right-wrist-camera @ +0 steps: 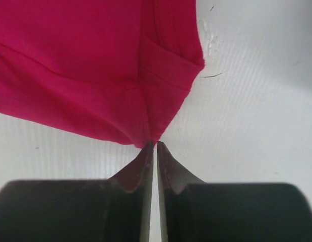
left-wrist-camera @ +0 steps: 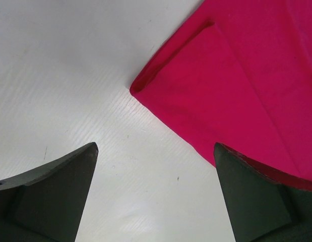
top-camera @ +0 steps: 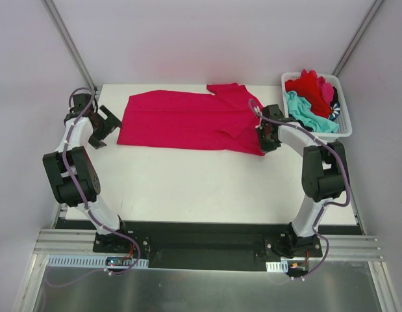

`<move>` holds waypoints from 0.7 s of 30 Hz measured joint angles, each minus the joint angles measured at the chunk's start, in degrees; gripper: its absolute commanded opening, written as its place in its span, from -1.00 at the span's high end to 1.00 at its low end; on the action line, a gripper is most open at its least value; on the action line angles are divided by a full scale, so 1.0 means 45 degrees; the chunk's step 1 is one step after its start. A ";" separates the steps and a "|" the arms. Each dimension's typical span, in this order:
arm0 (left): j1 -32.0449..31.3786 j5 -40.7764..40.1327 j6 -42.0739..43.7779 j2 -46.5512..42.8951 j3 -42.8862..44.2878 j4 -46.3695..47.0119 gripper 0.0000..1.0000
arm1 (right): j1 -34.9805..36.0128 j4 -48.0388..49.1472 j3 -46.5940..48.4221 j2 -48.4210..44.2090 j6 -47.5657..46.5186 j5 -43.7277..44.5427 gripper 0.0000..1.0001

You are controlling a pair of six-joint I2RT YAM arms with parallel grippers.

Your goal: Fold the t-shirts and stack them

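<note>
A large magenta-pink t-shirt lies spread across the back of the white table, one sleeve folded over at its right end. My right gripper sits at the shirt's near right corner. In the right wrist view its jaws are pressed almost together, and the shirt's corner tapers into their tips. My left gripper hovers just off the shirt's left edge. It is open wide over bare table, and the hem corner lies ahead of it. Red and teal t-shirts sit bunched in the basket.
A white slotted basket stands at the table's back right corner, close behind my right arm. The bare white tabletop stretches from the shirt to the near edge. Metal frame posts rise at both back corners.
</note>
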 measured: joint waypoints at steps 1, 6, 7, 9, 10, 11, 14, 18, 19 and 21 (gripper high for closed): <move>0.0010 -0.0005 0.0000 0.0015 0.0019 0.0005 -0.98 | -0.0068 0.0000 0.0073 0.0029 -0.0087 0.0000 0.99; 0.0083 -0.0005 0.0000 0.0185 0.0117 0.0034 -0.98 | -0.0359 0.0010 0.0554 0.0180 -0.0427 0.0000 0.99; 0.0083 0.0000 0.0000 0.0199 0.0117 0.0039 -0.98 | -0.0413 0.0010 0.0627 0.0219 -0.0505 0.0000 0.99; 0.0083 0.0000 0.0000 0.0209 0.0121 0.0044 -0.98 | -0.0500 0.0010 0.0661 0.0243 -0.0680 0.0005 0.99; 0.0083 -0.0005 0.0000 0.0209 0.0121 0.0044 -0.98 | -0.0554 -0.0024 0.0661 0.0243 -0.0743 -0.0044 0.86; 0.0083 0.0000 0.0010 0.0209 0.0121 0.0044 -0.98 | -0.0597 -0.0049 0.0661 0.0243 -0.0772 -0.0136 0.74; 0.0078 -0.0005 0.0063 0.0209 0.0121 0.0044 -0.98 | -0.0767 -0.0087 0.0651 0.0228 -0.0792 -0.0748 0.20; 0.0083 0.0005 0.0189 0.0209 0.0121 0.0044 -0.98 | -0.0913 -0.0024 0.0350 -0.0083 -0.0559 -0.1831 0.03; 0.0083 0.0005 0.0209 0.0209 0.0121 0.0044 -0.98 | -0.0928 -0.0019 0.0189 -0.0257 -0.0515 -0.2045 0.03; 0.0083 0.0010 0.0238 0.0209 0.0121 0.0044 -0.98 | -0.0933 -0.0029 -0.0015 -0.0534 -0.0393 -0.2370 0.04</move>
